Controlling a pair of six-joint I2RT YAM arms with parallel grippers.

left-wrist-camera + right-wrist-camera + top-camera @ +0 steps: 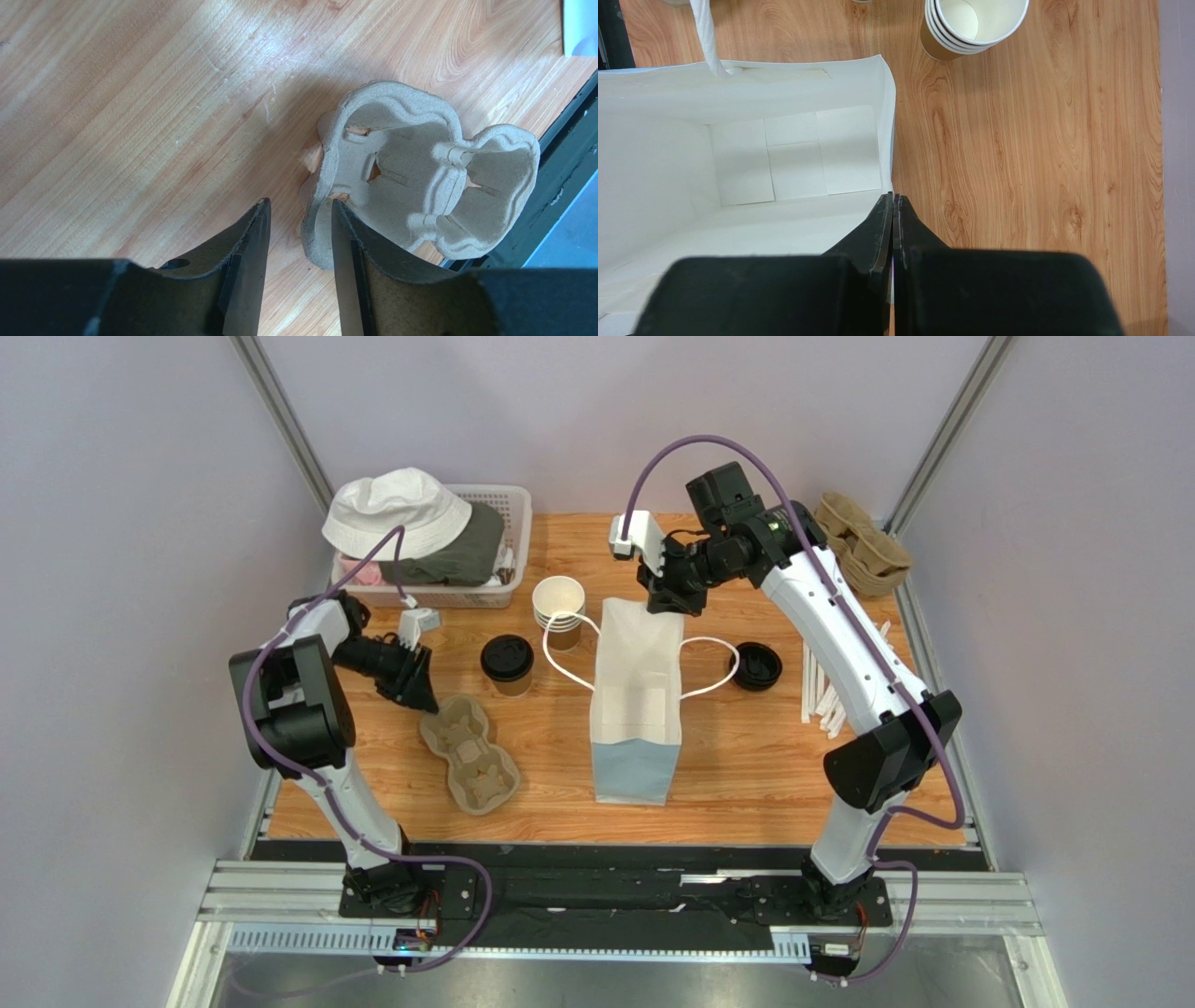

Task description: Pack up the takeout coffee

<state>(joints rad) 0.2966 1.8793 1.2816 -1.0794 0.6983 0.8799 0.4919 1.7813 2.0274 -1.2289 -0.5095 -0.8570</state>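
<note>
Left claw (300,206) is down at the desk (126,119), half open, nothing clamped yet (close, though). The carrier (414,182) has its near rim standing in the gap, hard against one finger, with bare desk showing on the other side. The coffee (507,660) stands upright just beyond this claw, between it and the bag (638,711), untouched. Over there the right claw (893,199) is fully closed, and it looks to be pinching the bag's rim at a corner, holding the mouth wide. My read: this is the grab on the carrier. To do it well, slide in so the rim sits deep between the fingers. Close square across the wall, not on the wavy lip, and squeeze gently, since pulp crushes. Then lift level, while the right claw holds firm.
</note>
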